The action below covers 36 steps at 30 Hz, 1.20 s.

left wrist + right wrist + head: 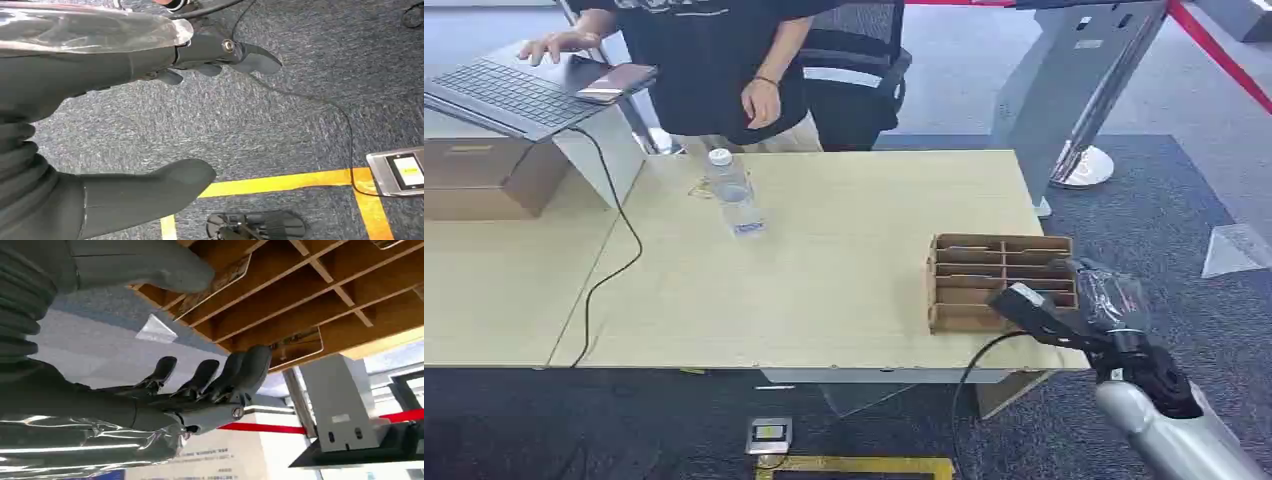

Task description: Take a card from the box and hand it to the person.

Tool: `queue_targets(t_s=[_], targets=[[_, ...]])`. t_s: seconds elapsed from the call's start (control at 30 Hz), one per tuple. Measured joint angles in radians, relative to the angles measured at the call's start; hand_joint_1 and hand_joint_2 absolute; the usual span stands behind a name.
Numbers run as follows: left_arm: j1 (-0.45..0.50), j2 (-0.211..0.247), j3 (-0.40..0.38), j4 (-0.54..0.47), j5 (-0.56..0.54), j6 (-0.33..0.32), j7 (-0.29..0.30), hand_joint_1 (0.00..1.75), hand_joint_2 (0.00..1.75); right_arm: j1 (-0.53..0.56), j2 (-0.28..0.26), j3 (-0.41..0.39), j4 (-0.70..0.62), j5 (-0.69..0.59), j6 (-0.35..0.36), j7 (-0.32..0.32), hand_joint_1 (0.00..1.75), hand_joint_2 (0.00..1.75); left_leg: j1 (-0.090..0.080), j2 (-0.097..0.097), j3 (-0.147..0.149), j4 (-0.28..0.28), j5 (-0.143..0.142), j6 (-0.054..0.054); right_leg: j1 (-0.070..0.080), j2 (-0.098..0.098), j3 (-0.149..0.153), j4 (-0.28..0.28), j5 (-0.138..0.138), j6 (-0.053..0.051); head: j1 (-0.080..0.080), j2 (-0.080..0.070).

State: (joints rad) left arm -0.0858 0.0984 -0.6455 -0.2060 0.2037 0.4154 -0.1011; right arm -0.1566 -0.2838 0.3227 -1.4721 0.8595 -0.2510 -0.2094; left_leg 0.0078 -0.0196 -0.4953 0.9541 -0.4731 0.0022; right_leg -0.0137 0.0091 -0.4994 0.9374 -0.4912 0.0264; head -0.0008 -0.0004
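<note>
A brown cardboard box (pixel 999 280) with several slots lies near the right end of the light wooden table (pixel 824 270). My right hand (pixel 1064 305) hovers at its near right corner, fingers spread and holding nothing. Seen from the right wrist, the hand (pixel 200 395) faces the box (pixel 310 295). Its thumb tip lies close to a card (pixel 220 280) standing in one slot, and another card (pixel 297 342) sits in a slot further along. The person (pixel 714 60) stands behind the table, one hand (pixel 762 100) hanging. My left hand (pixel 125 60) hangs open over the carpet.
A water bottle (pixel 732 192) stands mid-table near the far edge. A laptop (pixel 509 92) with a phone (pixel 616 82) sits raised on a stand at far left, its black cable (pixel 614 260) trailing across the table. A grey stand (pixel 1074 90) rises beyond the box. A floor socket (pixel 769 436) lies below.
</note>
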Motion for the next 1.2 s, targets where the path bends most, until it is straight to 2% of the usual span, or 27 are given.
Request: queue_targets(t_s=[0.07,0.17,0.47,0.63,0.67,1.0,1.07,1.2], targets=[[0.0,0.0,0.0,0.0,0.003,0.0,0.0,0.0,1.75,-0.001,0.0,0.004,0.003,0.0,0.001,0.0,0.77,1.75,0.0,0.0,0.0,0.0,0.0,0.0,0.0,0.0,0.0,0.0,0.0,0.0,0.0,0.0],[0.0,0.0,0.0,0.0,0.005,0.0,0.0,0.0,1.75,-0.005,0.0,0.009,0.009,0.001,0.005,0.0,0.72,1.75,0.0,0.0,0.0,0.0,0.0,0.0,0.0,0.0,0.0,0.0,0.0,0.0,0.0,0.0],[0.0,0.0,0.0,0.0,0.008,0.0,0.002,0.0,1.75,-0.015,0.0,0.022,0.021,0.001,0.007,-0.001,0.72,1.75,0.0,0.0,0.0,0.0,0.0,0.0,0.0,0.0,0.0,0.0,0.0,0.0,0.0,0.0],[0.0,0.0,0.0,0.0,0.008,0.0,0.002,0.0,1.75,-0.015,0.0,0.027,0.024,0.001,0.007,-0.001,0.73,1.75,0.0,0.0,0.0,0.0,0.0,0.0,0.0,0.0,0.0,0.0,0.0,0.0,0.0,0.0],[0.0,0.0,0.0,0.0,0.008,0.0,0.002,0.0,1.75,-0.016,0.0,0.028,0.025,0.001,0.007,-0.001,0.8,1.75,0.0,0.0,0.0,0.0,0.0,0.0,0.0,0.0,0.0,0.0,0.0,0.0,0.0,0.0],[0.0,0.0,0.0,0.0,0.009,0.001,0.002,0.0,1.75,-0.02,0.0,0.031,0.036,0.036,0.008,0.014,0.79,1.75,0.0,0.0,0.0,0.0,0.0,0.0,0.0,0.0,0.0,0.0,0.0,0.0,0.0,0.0],[0.0,0.0,0.0,0.0,0.009,0.003,0.002,0.0,1.75,-0.021,0.0,0.031,0.04,0.039,0.008,0.017,0.84,1.75,0.0,0.0,0.0,0.0,0.0,0.0,0.0,0.0,0.0,0.0,0.0,0.0,0.0,0.0],[0.0,0.0,0.0,0.0,0.009,0.003,0.002,0.0,1.75,-0.021,0.0,0.031,0.042,0.048,0.007,0.023,0.8,1.75,0.0,0.0,0.0,0.0,0.0,0.0,0.0,0.0,0.0,0.0,0.0,0.0,0.0,0.0]])
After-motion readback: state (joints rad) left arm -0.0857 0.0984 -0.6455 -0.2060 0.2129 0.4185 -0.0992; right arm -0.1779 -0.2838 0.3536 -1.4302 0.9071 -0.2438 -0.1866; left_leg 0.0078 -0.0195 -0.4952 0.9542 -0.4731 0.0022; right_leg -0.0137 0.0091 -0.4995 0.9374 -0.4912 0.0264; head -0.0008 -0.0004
